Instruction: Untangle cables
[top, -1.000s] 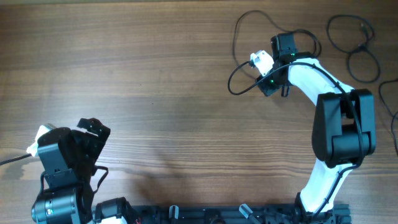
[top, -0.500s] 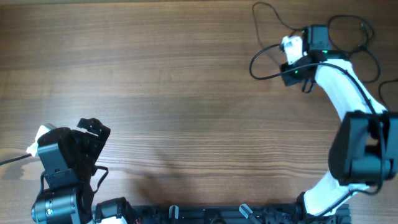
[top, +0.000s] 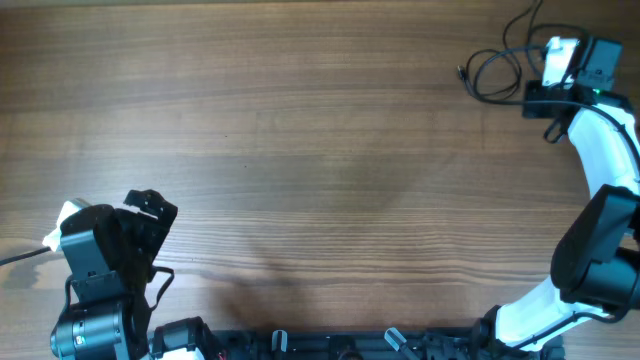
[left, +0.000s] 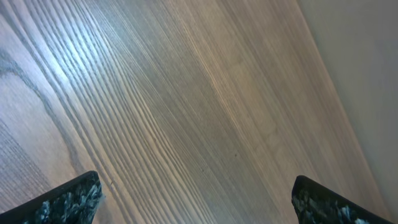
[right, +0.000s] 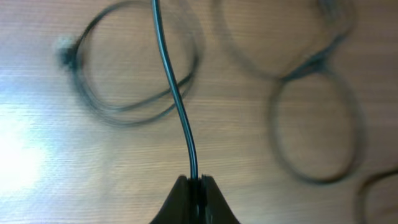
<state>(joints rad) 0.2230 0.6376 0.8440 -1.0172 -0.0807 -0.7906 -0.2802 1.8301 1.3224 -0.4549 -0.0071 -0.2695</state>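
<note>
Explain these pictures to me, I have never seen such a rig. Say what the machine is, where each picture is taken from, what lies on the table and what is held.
The machine is two robot arms at a wooden table: a left arm and a right arm. One picture looks straight down from overhead. The other two come from a camera on each wrist. The left gripper is open and empty, above bare wood. The right gripper is shut on one thin black cable. More cable loops lie blurred on the wood below it.
</note>
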